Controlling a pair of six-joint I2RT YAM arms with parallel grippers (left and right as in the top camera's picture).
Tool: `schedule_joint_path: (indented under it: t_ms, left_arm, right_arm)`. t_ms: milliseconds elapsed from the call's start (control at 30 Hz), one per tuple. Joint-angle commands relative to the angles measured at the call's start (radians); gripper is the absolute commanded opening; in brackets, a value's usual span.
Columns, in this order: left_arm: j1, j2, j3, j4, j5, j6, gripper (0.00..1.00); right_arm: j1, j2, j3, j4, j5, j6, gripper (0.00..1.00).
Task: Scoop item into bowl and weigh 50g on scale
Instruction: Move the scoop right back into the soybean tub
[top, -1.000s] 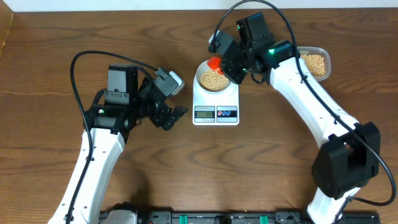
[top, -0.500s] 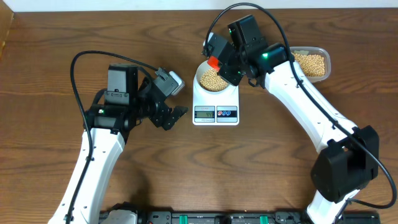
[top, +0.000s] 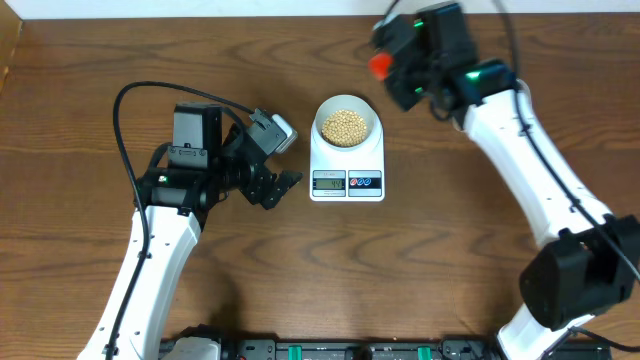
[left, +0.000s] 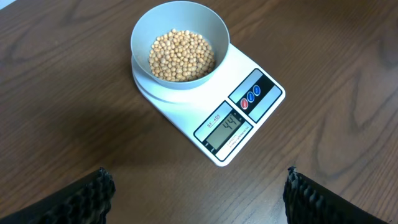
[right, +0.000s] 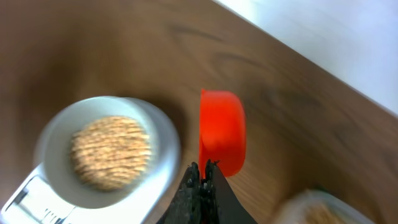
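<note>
The pale grey bowl (top: 347, 126) holds tan beans (top: 346, 126) and stands on the white scale (top: 347, 168). In the left wrist view the bowl (left: 179, 62) and beans (left: 181, 55) sit on the scale (left: 245, 118), whose display reads 44. My right gripper (top: 393, 72) is shut on a red scoop (top: 379, 65), raised to the right of the bowl; the right wrist view shows the scoop (right: 221, 132) held in the jaws (right: 203, 169), beside the bowl (right: 109, 152). My left gripper (top: 283, 185) is open and empty, left of the scale.
A blurred edge of the clear tub with beans (right: 311, 208) shows at the lower right of the right wrist view; in the overhead view the right arm hides it. The table's back edge runs along the top.
My right gripper has lifted the red scoop away from the bowl and moved right, toward the back. The left arm has not moved.
</note>
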Motion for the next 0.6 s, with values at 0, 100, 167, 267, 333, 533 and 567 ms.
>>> schedule_joint_path:
  t_ms: [0, 100, 167, 267, 333, 533, 567]
  left_arm:
    - [-0.001, -0.002, -0.007, -0.002, 0.013, -0.012, 0.89]
    - [-0.001, -0.002, -0.007, -0.002, 0.013, -0.012, 0.89]
    - [-0.001, -0.002, -0.007, -0.002, 0.013, -0.012, 0.89]
    - [-0.001, -0.002, -0.007, -0.002, 0.013, -0.012, 0.9]
    - [-0.001, -0.002, -0.007, -0.002, 0.013, -0.012, 0.9]
    - [-0.001, -0.002, -0.007, -0.002, 0.013, -0.012, 0.9]
    - [-0.001, -0.002, -0.007, -0.002, 0.013, -0.012, 0.9]
  right_arm:
    - [-0.077, -0.025, 0.001, -0.021, 0.109, 0.201, 0.01]
    - [-0.132, -0.025, 0.001, -0.064, 0.189, 0.269, 0.01]
    - [-0.159, -0.025, 0.001, -0.097, 0.215, 0.282, 0.01]
    - [-0.19, -0.025, 0.001, -0.146, 0.224, 0.283, 0.01]
    - [-0.203, -0.025, 0.0, -0.172, 0.224, 0.283, 0.01]
    - [-0.219, -0.023, -0.003, -0.206, 0.27, 0.284, 0.01]
    - [-0.219, -0.021, -0.007, -0.205, 0.292, 0.286, 0.01]
